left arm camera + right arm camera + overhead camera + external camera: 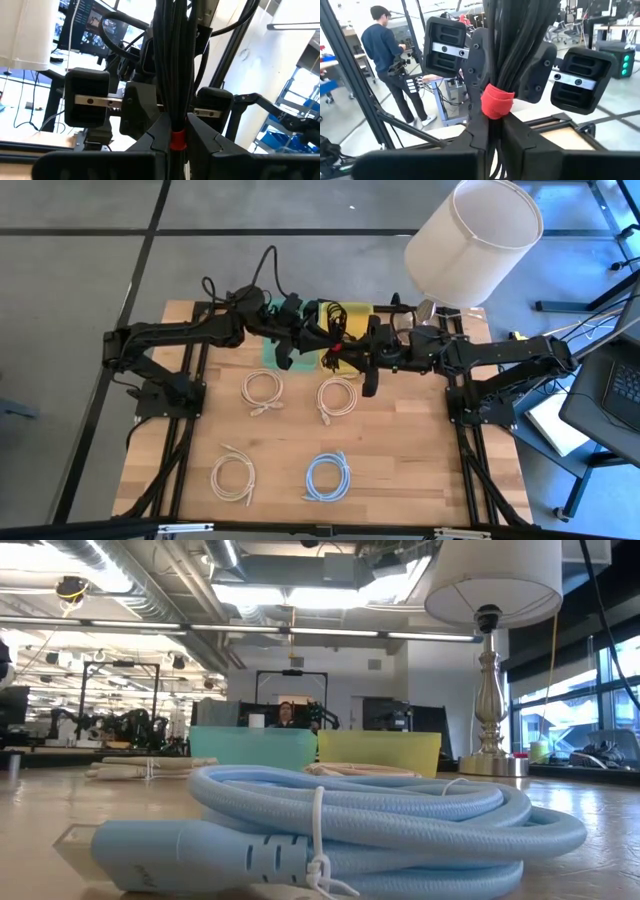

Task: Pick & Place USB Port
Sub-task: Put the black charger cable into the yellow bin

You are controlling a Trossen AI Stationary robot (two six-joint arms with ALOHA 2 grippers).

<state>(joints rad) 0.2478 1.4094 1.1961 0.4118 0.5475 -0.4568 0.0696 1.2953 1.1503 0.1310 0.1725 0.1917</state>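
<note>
1. My left pincer (172, 145) and right pincer (490, 130) both clamp one black cable bundle (335, 320), meeting over the yellow bin (350, 310).
2. Just beside them lies the teal bin (268, 352).
3. Nearer me on the bench (400, 460), three white coils (262, 390) and the blue cable (327, 476) wait, unplaced; most work remains.

Two dark, cable-draped jointed arms (190, 330)
</note>
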